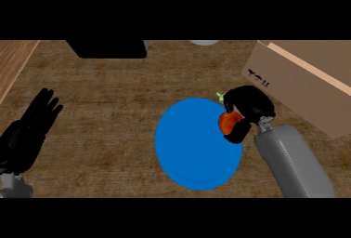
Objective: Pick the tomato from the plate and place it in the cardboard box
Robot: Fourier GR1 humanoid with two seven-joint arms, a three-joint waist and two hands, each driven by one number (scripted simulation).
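here the tomato (228, 122) sits in the curled fingers of the right hand (248, 105), its red skin showing between the black fingers and, apart from it, a bit of green poking out at the top of the hand. the hand is closed round it over the right edge of the blue plate (195, 148); whether the tomato touches the plate cannot be told. the grey right forearm (293, 160) runs down to the lower right. the cardboard box (302, 79) stands just beside, to the upper right. the left hand (31, 128) rests at the left edge, fingers straight and up. the counter (103, 93) is rough brown, with a paler wood strip (15, 60) at far left and a black object (109, 48) at the top.
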